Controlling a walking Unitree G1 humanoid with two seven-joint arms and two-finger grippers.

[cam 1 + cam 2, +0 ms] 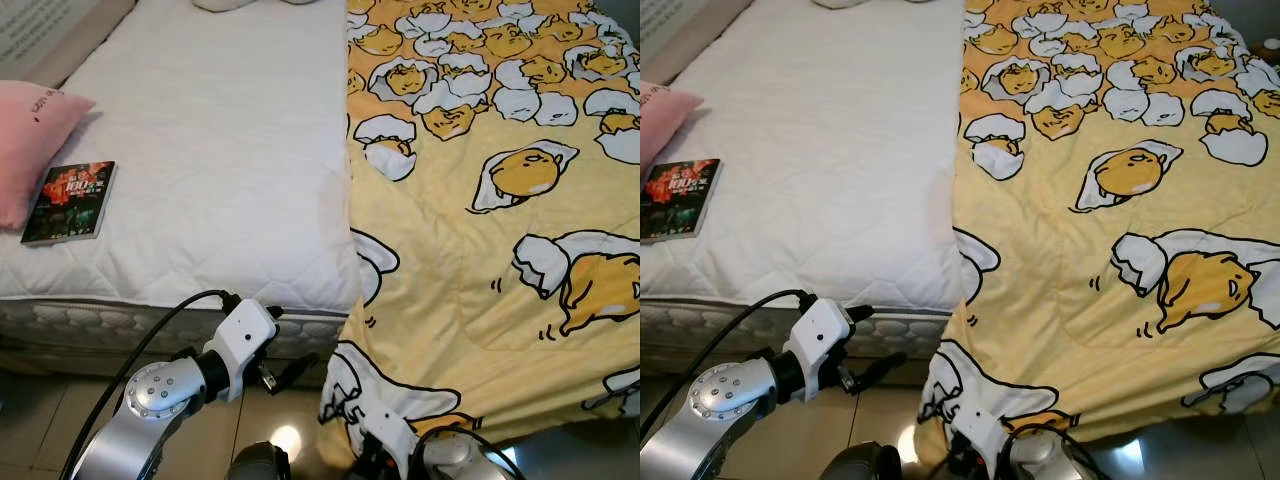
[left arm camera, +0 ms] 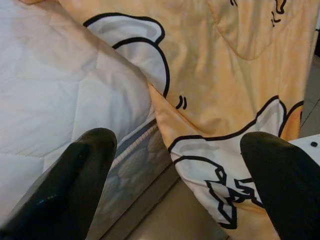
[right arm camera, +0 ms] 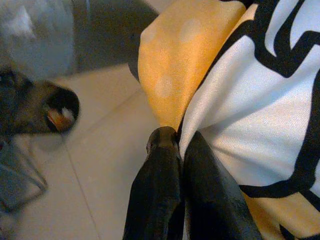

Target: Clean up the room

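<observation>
Yellow egg-print blanket [image 1: 480, 230]; white mattress [image 1: 210, 150].

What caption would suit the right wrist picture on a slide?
Right gripper pinching the hanging edge of the yellow cartoon-egg blanket just above the tiled floor.

Bed [image 1: 220, 180] ahead — blanket [image 1: 480, 200] covers its right half, hanging over front edge toward floor [image 1: 40, 420]. Book [image 1: 70, 202] on mattress at left, pillow [image 1: 25, 140] touching it further left. Left gripper [image 2: 180, 200] low before bed front, beside blanket's hanging corner — right gripper [image 3: 175, 145] at blanket's lower edge.
</observation>
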